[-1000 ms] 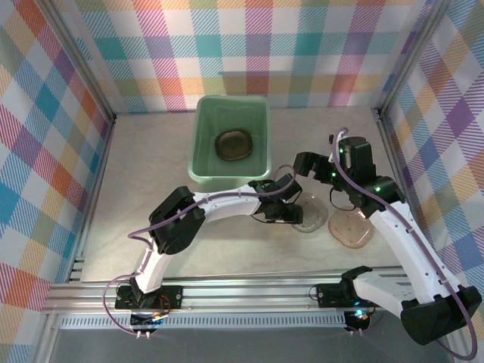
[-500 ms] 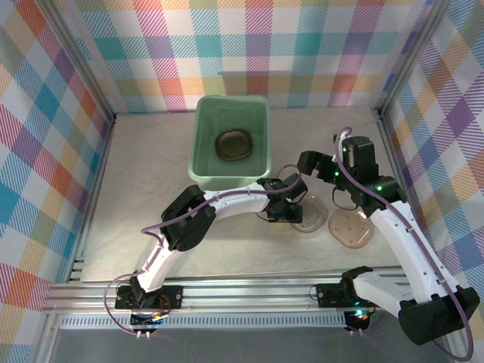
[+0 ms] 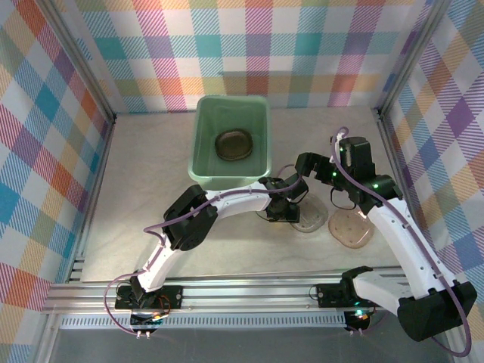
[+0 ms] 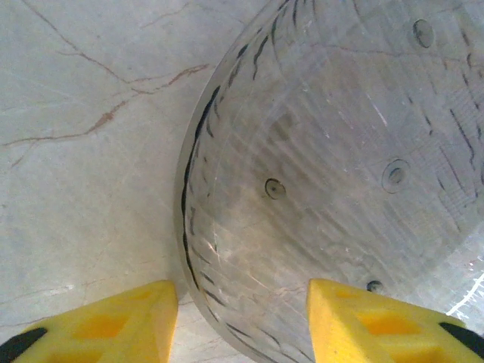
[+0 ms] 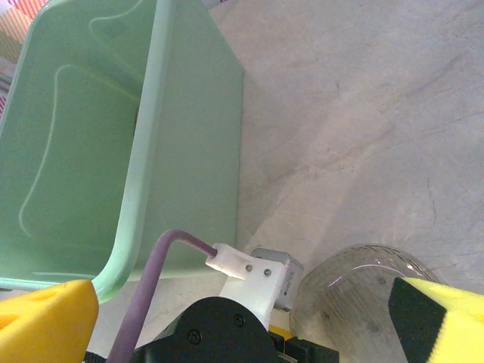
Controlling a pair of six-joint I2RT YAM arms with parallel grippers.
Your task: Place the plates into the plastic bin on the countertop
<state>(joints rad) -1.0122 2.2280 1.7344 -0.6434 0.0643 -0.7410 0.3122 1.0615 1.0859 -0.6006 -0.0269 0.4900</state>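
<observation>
**Left arm reaches low over a plate**

The left gripper [image 4: 242,302] points straight down, jaws apart astride the rim of a plate [image 4: 325,151] on the countertop [image 4: 83,151]. The right gripper [image 3: 305,162] hovers above it, spread wide, with the plastic bin [image 3: 198,151] to its left. Over the last second the left elbow has swung right.

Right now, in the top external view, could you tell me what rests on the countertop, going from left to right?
plastic bin → left plate → right plate
</observation>
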